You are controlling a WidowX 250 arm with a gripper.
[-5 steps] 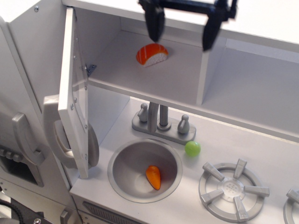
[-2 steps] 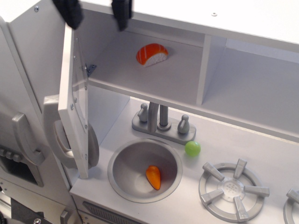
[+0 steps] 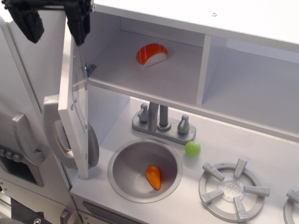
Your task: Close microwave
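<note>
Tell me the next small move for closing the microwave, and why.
Probably push right against the door's outer face. The door stands swung open, edge-on to the camera, and the open end effector is at its top edge, one finger outside it. The sushi sits well inside the microwave, so it shouldn't block.

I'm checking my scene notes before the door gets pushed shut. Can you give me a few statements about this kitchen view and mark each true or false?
1. The microwave door stands open. True.
2. The sushi piece lies in the sink. False: it sits on the shelf inside the microwave; the sink holds an orange carrot.
3. The claw is at the door's top edge, fingers apart. True.
4. The green ball sits on the burner. False: it rests on the counter between faucet and burner.
5. The claw grips the door handle. False: the handle is lower down, untouched.
</note>
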